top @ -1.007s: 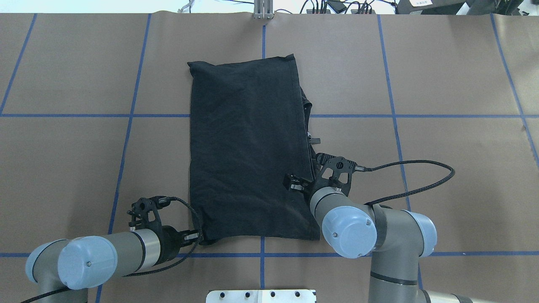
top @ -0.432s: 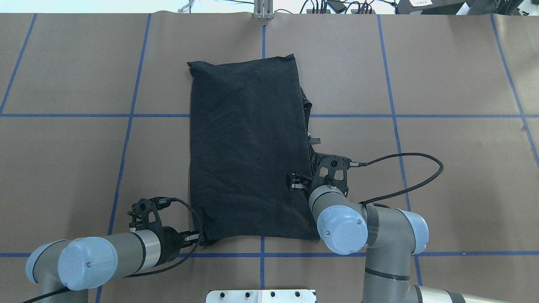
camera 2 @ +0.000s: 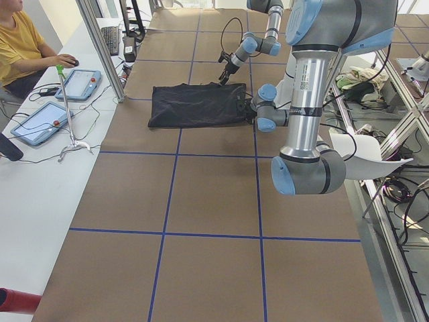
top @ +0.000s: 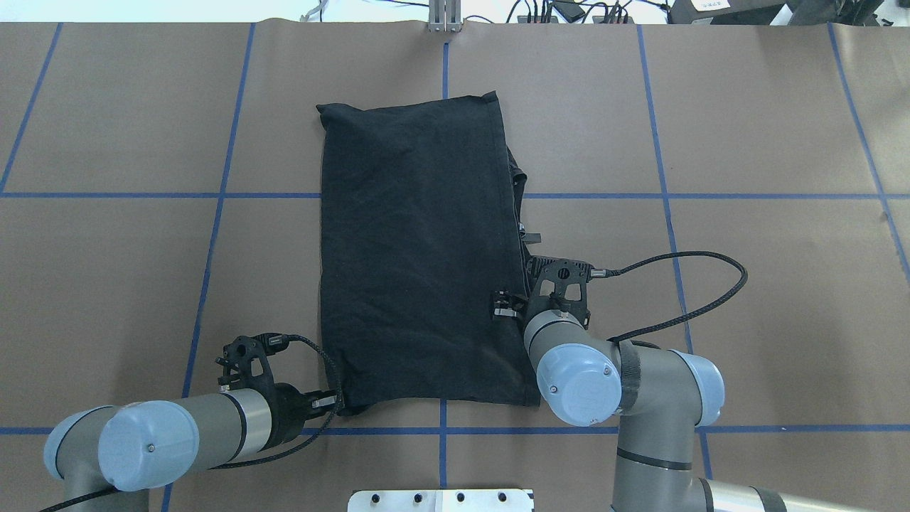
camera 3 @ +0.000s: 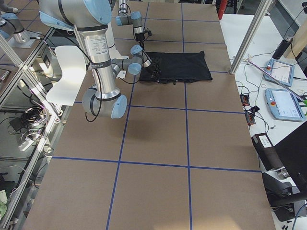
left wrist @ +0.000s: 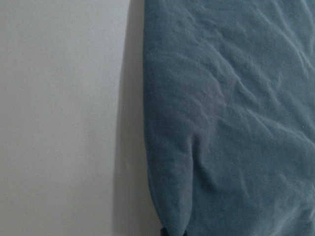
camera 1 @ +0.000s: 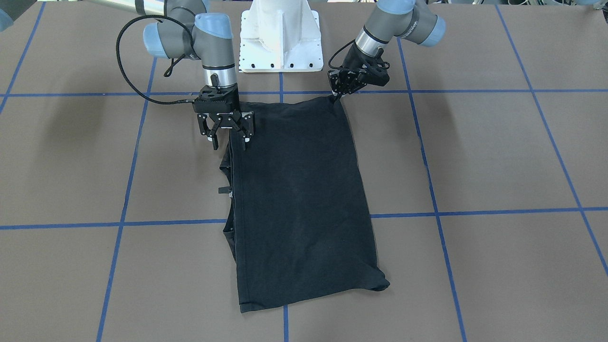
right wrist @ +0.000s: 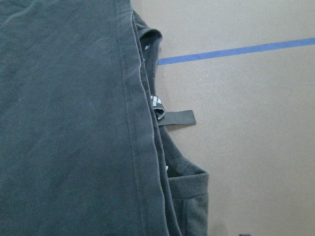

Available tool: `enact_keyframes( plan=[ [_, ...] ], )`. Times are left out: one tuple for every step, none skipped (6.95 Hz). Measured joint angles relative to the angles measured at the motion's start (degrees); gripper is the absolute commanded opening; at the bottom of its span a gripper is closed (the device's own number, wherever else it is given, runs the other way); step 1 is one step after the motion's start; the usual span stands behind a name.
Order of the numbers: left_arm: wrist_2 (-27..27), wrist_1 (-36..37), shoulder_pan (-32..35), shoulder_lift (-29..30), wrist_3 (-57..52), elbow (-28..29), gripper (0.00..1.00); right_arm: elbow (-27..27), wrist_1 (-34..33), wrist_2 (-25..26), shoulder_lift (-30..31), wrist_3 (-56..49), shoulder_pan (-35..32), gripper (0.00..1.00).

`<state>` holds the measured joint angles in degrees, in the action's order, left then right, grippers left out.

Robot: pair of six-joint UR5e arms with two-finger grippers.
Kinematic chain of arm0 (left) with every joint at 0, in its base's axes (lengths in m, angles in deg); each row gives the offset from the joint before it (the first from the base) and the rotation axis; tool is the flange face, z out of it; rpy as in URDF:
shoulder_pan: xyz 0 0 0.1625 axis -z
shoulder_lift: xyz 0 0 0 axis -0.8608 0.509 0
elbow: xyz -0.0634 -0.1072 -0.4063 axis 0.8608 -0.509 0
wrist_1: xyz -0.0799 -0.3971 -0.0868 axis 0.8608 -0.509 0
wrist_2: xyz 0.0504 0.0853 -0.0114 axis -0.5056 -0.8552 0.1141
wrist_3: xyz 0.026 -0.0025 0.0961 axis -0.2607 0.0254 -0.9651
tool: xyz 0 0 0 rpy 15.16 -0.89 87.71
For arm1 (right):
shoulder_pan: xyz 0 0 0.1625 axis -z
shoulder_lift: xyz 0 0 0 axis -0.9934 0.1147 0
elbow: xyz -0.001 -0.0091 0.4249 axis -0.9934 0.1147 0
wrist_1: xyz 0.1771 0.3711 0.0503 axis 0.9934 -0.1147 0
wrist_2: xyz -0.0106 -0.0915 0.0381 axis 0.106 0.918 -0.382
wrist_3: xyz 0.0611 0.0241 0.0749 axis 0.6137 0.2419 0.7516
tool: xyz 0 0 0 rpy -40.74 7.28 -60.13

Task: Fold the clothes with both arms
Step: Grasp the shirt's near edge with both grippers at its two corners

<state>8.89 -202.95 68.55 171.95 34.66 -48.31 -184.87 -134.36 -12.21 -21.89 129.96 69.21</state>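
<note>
1. The black T-shirt (top: 419, 249) lies folded lengthwise on the bench (top: 746, 142).
2. The left fingers (camera 1: 338, 91) pinch its robot-side corner; the right fingers (camera 1: 244, 134) gape over the layered edge.
3. Closing there may catch only the top layers, skewing the fold.
</note>
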Motion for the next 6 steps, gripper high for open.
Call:
enact_keyframes(
  plan=[
    [0.02, 0.0, -0.03, 0.03, 0.0, -0.06, 0.0, 0.25, -0.04, 0.0, 0.0, -0.13, 0.07, 0.78],
    [0.06, -0.02, -0.06, 0.08, 0.0, -0.08, 0.0, 0.91, -0.04, 0.02, 0.01, -0.28, 0.1, 0.78],
    [0.08, -0.04, -0.07, 0.12, -0.02, -0.08, 0.0, 1.54, 0.01, 0.07, -0.03, -0.31, 0.13, 0.7],
    [0.08, -0.04, -0.09, 0.13, -0.04, -0.08, 0.0, 1.85, 0.06, 0.07, -0.15, -0.31, 0.13, 0.58],
    [0.11, -0.06, -0.09, 0.15, -0.04, -0.09, 0.0, 1.94, 0.06, 0.06, -0.28, -0.26, 0.12, 0.29],
    [0.15, -0.08, -0.09, 0.14, -0.06, -0.09, 0.0, 1.96, 0.13, -0.03, -0.6, -0.17, 0.14, 0.0]
  ],
)
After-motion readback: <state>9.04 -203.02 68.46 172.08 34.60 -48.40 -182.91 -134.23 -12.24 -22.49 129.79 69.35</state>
